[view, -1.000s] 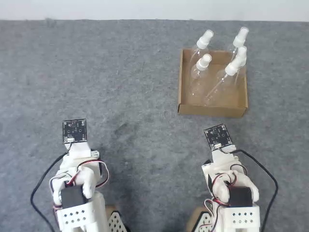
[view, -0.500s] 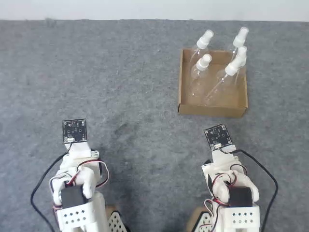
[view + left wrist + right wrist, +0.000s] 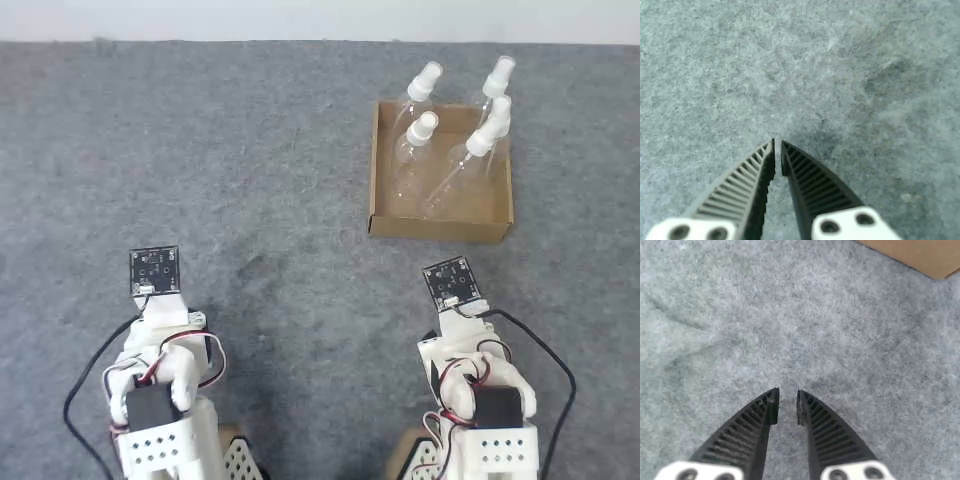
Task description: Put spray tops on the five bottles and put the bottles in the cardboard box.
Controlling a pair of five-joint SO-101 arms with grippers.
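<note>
The left claw [image 3: 777, 146] has its ribbed fingers [image 3: 750, 185] drawn together, with only a hairline slit between the tips. It grips nothing and hangs just above the grey felt of the desk [image 3: 850, 60]. The right claw [image 3: 787, 399] is much the same (its gap is a shade wider, still all but closed). It is also empty over the felt, and a corner of the cardboard box [image 3: 912, 255] lies beyond it.

In the high view both arms sit folded at the near edge, the left arm [image 3: 160, 385] well apart from the right arm [image 3: 478, 390]. The cardboard box [image 3: 440, 229] lies on the far side of the desk, ahead of the right arm. The five clear bottles [image 3: 408, 165] stand leaning inside it, each with a white spray top [image 3: 423, 127].
</note>
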